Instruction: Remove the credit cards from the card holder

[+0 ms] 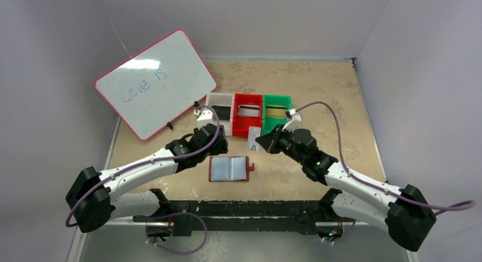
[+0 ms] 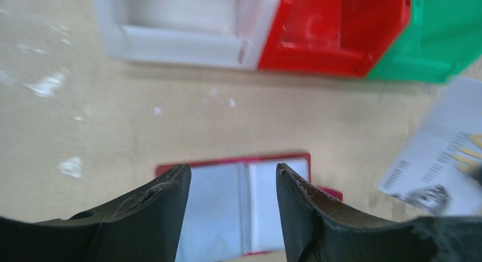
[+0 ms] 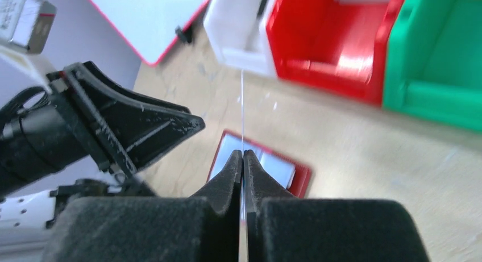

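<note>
With right gripper (image 3: 242, 158) pinched tight on the pale card (image 2: 443, 154) at one o'clock from the open card holder (image 1: 229, 169), and left gripper (image 2: 233, 170) spread, empty, at eleven o'clock, carry steadily toward the red bin (image 1: 248, 129) at twelve o'clock, loosening only over its rim.

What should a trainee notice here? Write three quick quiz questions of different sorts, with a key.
1. True or false: the right gripper pinches a credit card.
2. The card holder lies on the table: A open, B snapped shut, C standing on edge.
3. Fill in: the left gripper has its jaws ____.
Key: 1 true; 2 A; 3 open.
</note>
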Controlling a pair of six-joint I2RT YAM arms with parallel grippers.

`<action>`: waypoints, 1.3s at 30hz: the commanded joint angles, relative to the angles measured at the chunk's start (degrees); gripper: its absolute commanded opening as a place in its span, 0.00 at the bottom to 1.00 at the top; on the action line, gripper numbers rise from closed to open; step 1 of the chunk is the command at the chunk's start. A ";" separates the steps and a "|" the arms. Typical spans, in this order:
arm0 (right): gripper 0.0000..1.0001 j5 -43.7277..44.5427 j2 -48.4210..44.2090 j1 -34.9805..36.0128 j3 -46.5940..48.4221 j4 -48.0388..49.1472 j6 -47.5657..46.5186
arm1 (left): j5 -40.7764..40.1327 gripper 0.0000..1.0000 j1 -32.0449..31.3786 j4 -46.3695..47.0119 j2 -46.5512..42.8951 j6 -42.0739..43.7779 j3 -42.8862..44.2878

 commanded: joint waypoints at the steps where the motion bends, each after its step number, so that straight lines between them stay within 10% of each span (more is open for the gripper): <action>1: 0.00 13.48 -4.22 0.27 5.17 1.02 -20.65 | -2.19 0.63 7.21 -5.94 -2.78 9.12 5.92; 13: 0.00 11.00 7.87 0.28 15.09 5.25 -64.75 | -23.06 0.77 11.31 -22.46 -4.28 18.27 19.56; 23: 0.00 12.35 22.90 0.28 25.24 0.77 -79.15 | -19.14 0.82 27.53 -20.06 -10.50 13.27 10.73; 39: 0.00 16.73 42.62 0.11 37.14 -2.01 -93.28 | -29.56 0.83 27.96 -22.84 -15.85 10.99 11.07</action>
